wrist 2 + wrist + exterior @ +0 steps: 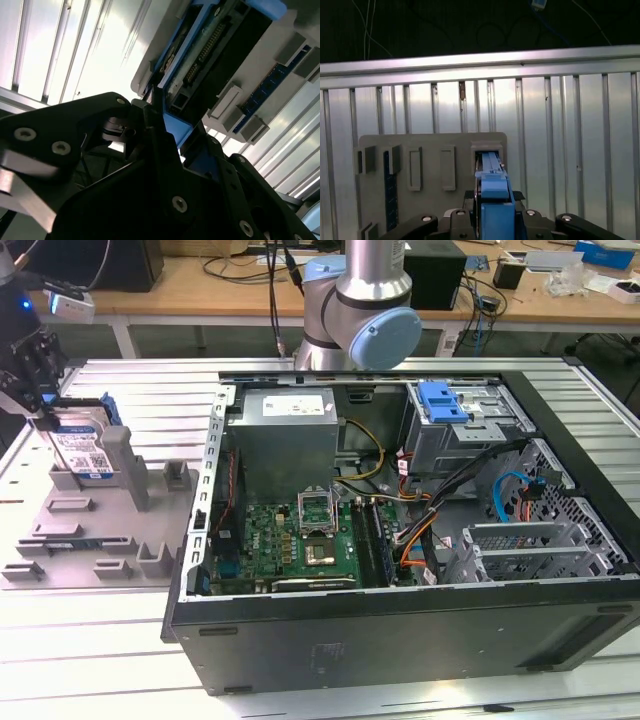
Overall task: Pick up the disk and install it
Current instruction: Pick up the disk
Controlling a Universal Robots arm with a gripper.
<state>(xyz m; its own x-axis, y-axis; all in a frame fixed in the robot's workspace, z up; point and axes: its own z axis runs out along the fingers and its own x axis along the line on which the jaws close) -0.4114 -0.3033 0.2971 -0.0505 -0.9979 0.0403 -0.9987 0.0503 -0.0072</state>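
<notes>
Gripper: your gripper [52, 420] hangs over the grey fixture [90, 530], its fingers [155, 125] drawn narrow and pressed against the disk.
Disk: the disk [85, 448] stands on edge in a fixture slot, directly beneath your tool and clamped between its fingers.
Carrier frame: in both wrist views the blue frame [495, 195] runs out from between your fingertips.
Label: you have a white-and-blue sticker [92, 460] on the disk's face; its print cannot be made out.
Computer case: the open case [400, 640] lies well apart from your tool, toward the exterior view's right.
</notes>
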